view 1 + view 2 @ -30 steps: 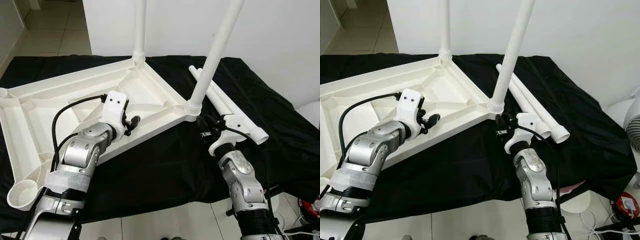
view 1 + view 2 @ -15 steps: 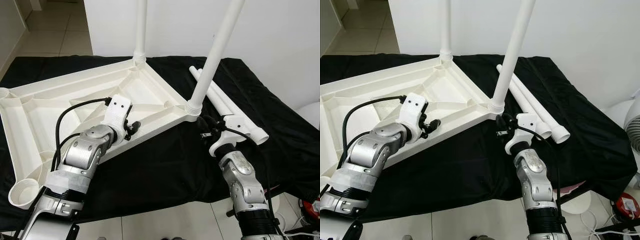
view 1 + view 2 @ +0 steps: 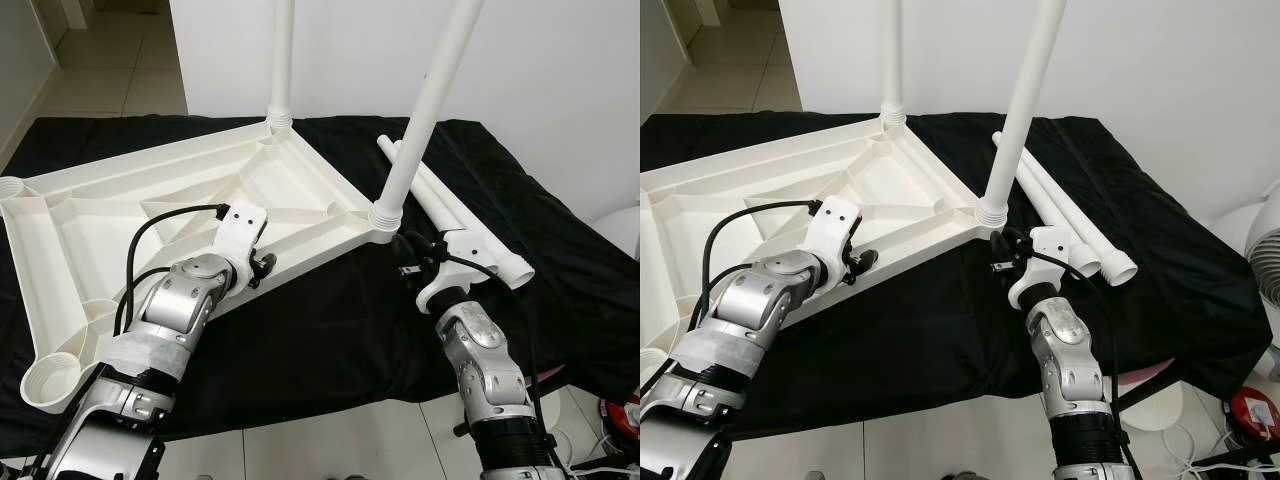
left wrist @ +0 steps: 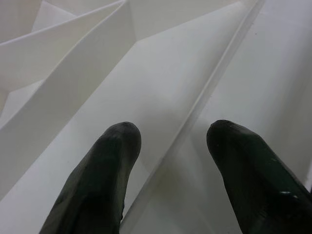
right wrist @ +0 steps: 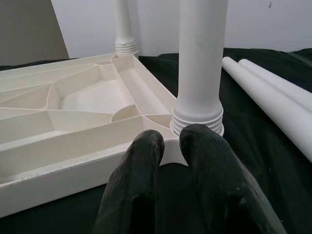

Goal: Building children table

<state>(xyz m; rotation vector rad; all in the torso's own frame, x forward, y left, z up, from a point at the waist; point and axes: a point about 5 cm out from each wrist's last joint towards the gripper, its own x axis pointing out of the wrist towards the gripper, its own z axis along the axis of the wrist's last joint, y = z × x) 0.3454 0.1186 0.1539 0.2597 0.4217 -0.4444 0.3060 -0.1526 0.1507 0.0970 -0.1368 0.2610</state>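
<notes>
Where the black cloth covers the work surface, a white tabletop lies upside down, its ribbed underside facing up. Two legs already stand in its corner sockets: a far leg at the back corner and a near leg at the corner closest to the right arm, this one leaning a little to the right. Two loose legs lie side by side on the cloth just right of that corner, their threaded ends pointing toward the robot. Empty round sockets show at the tabletop's near left corner and at its far left corner.

The left gripper rests at the tabletop's front edge, and its wrist view shows the two black fingers spread apart over a raised rib of the underside, gripping nothing. The right gripper hovers above the cloth just in front of the near leg's base. In its wrist view the fingers are pressed close together with only a thin gap, empty, pointing at the ribbed collar where that leg meets the tabletop.

A white wall stands behind, and tiled floor shows at the far left.
</notes>
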